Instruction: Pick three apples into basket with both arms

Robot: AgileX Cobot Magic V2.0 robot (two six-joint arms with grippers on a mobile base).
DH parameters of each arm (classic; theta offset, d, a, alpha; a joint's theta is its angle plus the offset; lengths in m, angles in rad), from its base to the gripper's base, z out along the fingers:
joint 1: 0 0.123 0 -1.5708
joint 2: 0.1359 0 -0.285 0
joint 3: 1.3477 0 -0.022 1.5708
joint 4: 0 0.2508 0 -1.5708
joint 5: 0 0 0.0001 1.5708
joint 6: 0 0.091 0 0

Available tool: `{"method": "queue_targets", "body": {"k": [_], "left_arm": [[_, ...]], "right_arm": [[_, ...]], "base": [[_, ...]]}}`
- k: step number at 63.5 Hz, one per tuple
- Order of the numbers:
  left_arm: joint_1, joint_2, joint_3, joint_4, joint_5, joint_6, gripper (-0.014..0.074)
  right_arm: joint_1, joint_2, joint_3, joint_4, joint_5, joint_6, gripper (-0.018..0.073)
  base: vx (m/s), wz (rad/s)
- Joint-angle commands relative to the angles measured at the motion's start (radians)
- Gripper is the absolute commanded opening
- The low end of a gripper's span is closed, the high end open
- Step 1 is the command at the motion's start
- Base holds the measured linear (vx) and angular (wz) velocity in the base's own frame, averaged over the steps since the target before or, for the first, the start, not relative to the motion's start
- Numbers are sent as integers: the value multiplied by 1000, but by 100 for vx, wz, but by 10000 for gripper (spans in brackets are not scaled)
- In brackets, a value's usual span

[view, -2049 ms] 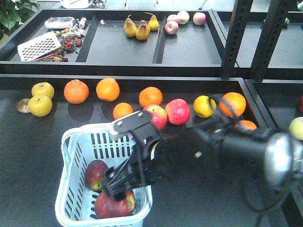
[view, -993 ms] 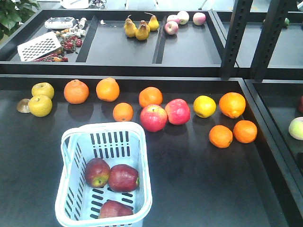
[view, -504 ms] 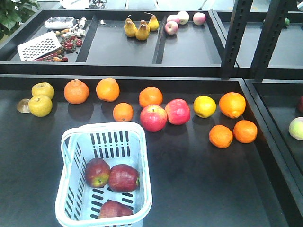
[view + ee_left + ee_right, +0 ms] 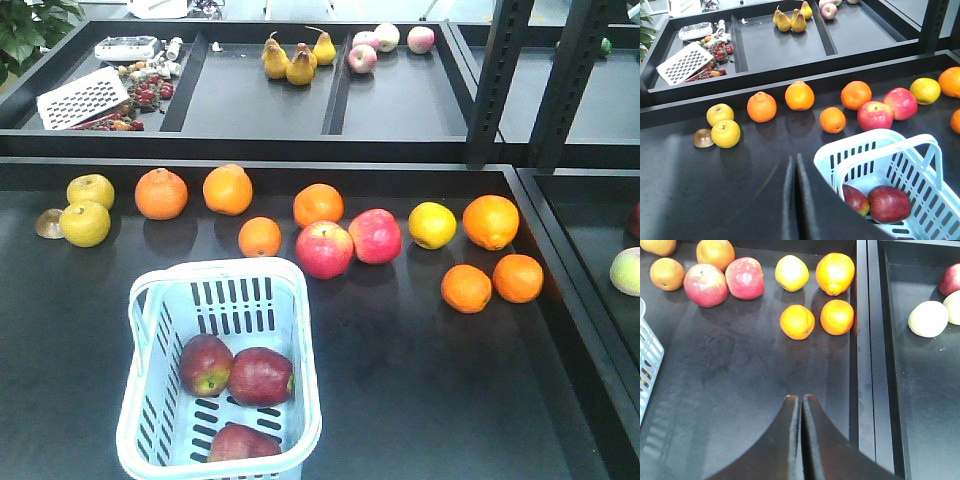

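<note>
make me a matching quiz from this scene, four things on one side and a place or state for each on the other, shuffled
Things:
1. dark red apples
2. pears
3. right tool
4. grater

Places or states:
A. back tray, left compartment
B. shut, holding nothing
C. inside the blue basket
D. back tray, middle compartment

Pairs: 1-C, 2-D, 3-B, 4-A

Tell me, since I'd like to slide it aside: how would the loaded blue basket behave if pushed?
The basket would probably slide flat on its broad base. The three apples lie loose and may roll inside. Its thin slotted walls might flex.
</note>
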Motion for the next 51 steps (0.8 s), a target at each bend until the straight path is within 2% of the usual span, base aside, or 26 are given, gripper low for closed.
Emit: {"method": "queue_targets", "body": {"k": [1,28,33,40,51], "left_arm": [[2,3,-27,16,-61,-10,-8],[2,-23,-17,17,-69,-10,-6],[2,-65,43,-5,-145,-12,-6],[5,-152,199,-11,-322,-12,-6],[85,-293,487,-75,-601,-12,-6]], "right_arm": [[-4,-3,-25,-6,-59,0,-8],[-4,-3,-25,-6,-59,0,-8],[-4,-3,-25,0,-57,0,-8],[-4,-3,-25,0,-56,0,-8],[-4,-3,-25,0,-56,0,-8]], "base": [[0,0],[0,0],[0,0],[0,0],[0,0]]}}
